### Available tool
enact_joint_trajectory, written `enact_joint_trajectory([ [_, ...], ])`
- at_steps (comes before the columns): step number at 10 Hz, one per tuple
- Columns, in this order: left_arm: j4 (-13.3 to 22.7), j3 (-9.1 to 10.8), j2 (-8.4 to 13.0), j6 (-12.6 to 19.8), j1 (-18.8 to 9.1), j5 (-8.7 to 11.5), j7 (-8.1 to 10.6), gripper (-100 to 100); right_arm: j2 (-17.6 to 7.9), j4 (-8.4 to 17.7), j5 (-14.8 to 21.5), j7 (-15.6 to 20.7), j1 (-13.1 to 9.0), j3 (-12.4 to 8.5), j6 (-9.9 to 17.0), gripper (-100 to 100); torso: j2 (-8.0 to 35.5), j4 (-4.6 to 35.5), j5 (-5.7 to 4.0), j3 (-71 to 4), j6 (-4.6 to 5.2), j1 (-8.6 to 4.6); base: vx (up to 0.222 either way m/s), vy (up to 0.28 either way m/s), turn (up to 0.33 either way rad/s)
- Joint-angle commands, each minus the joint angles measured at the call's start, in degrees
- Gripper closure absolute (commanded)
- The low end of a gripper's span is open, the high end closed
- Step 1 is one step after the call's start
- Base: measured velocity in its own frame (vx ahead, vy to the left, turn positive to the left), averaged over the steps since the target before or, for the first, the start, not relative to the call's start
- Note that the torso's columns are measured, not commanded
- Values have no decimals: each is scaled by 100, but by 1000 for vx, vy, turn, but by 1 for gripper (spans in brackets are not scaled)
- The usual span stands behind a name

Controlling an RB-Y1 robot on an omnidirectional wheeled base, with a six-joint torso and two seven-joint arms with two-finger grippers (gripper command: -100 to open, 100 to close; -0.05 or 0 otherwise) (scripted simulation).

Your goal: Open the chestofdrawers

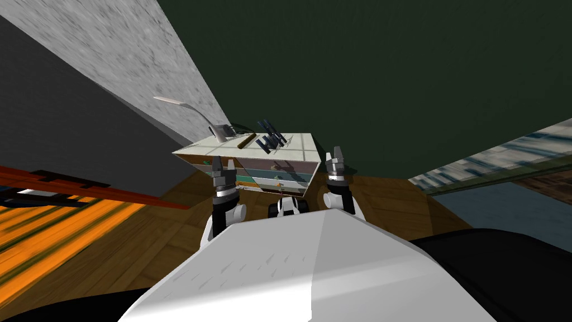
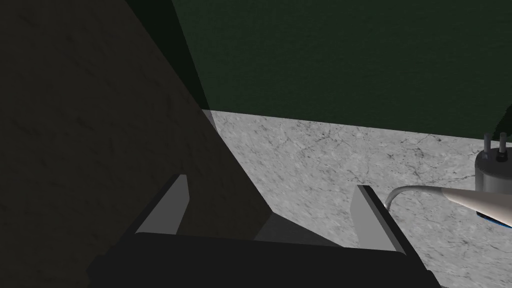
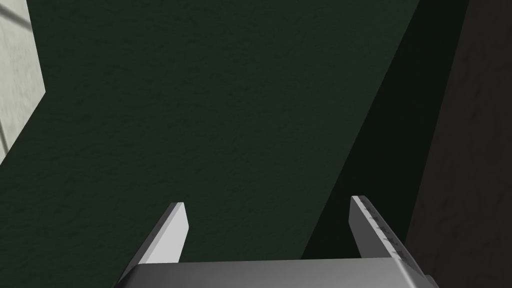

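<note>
Left gripper (image 1: 223, 165): raised, aimed up and forward; blades spread wide, nothing between them. Stands before the left end of the chest of drawers (image 1: 282, 174), overlapping its drawer fronts in the head view. Contact not apparent, cannot be sure.

Chest of drawers: ahead of and between the two grippers, slightly lower than the fingertips. Set on the wood floor (image 1: 167, 235) against the dark green wall (image 1: 391, 67). Long axis across, left to right; drawer fronts facing the grippers. Several drawer rows visible; handles too small to make out.

On its top, beyond the left gripper: desk lamp (image 1: 219, 132) with a long bent arm, also seen just beside one blade in the left wrist view. Further right on the top: brown stick (image 1: 246, 141), then a cluster of dark blue items (image 1: 271, 137), kind unclear.

Right gripper (image 1: 335, 152): raised just off the chest's right front corner, blades likewise spread, holding nothing.

Judgement: left arm better lined up with the drawer fronts, but needs lowering and levelling to meet a handle. Nothing between grippers and fronts. Lamp arm above the left gripper to be kept clear of.
</note>
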Motion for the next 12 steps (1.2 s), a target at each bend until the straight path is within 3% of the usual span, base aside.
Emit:
enact_joint_trajectory([
  [1,293,-16,199,18,-94,-39,-42,-100,0,0,0,0,0,0,0,0,5,5,1,-5,0,2,7,-38,-12],
  [6,873,-50,351,46,-218,-114,-115,-100,0,0,0,0,0,0,0,0,6,7,1,-6,-1,2,9,-43,-15],
  [12,1617,-93,270,82,-376,-212,-209,-100,0,0,0,0,0,0,0,0,6,7,1,-6,0,5,8,-46,-15],
])
